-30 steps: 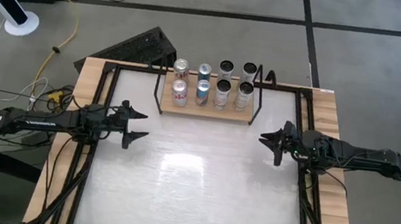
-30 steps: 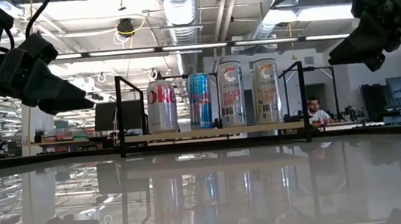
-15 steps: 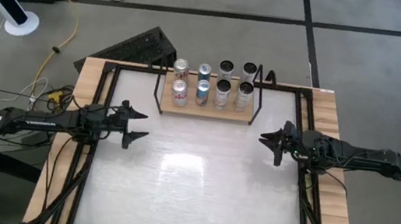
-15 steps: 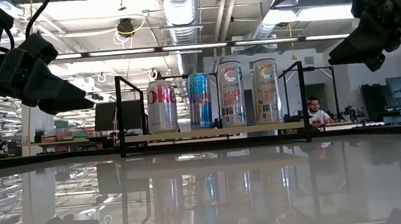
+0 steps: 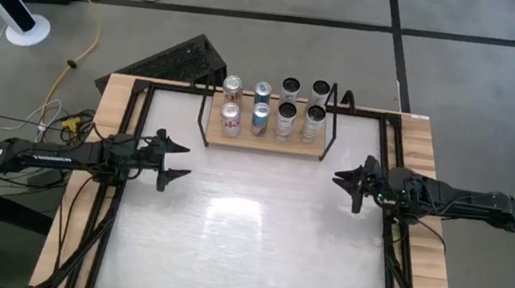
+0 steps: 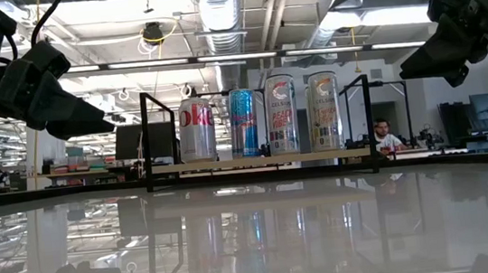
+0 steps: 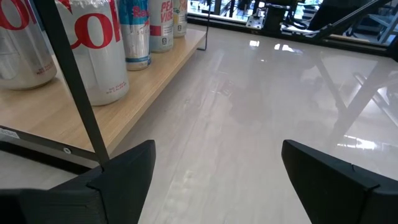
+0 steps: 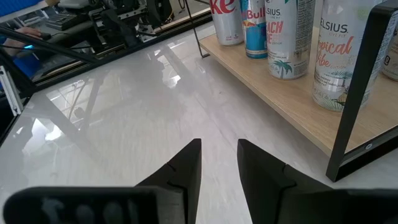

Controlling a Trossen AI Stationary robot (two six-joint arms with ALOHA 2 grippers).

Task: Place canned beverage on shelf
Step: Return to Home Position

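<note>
The shelf [image 5: 262, 145], a light-wood board with black end rails, stands at the table's far middle. Several cans stand upright on it in two rows; the near row is a silver Coke can [image 6: 196, 130], a blue Red Bull can [image 6: 243, 123] and two Celsius cans [image 6: 281, 114]. My left gripper [image 5: 182, 161] hovers above the table near its left side, wide open and empty, near the shelf's left end [image 7: 81, 112]. My right gripper [image 5: 338, 182] hovers near the right side, empty, its fingers [image 8: 186, 163] a narrow gap apart.
The white tabletop [image 5: 244, 243] stretches bare between the arms and toward the near edge. Wooden slats and black frame rails [image 5: 108, 234] run along both sides. A black object [image 5: 189, 59] lies on the floor beyond the far left corner. A person [image 6: 383, 133] sits in the room behind.
</note>
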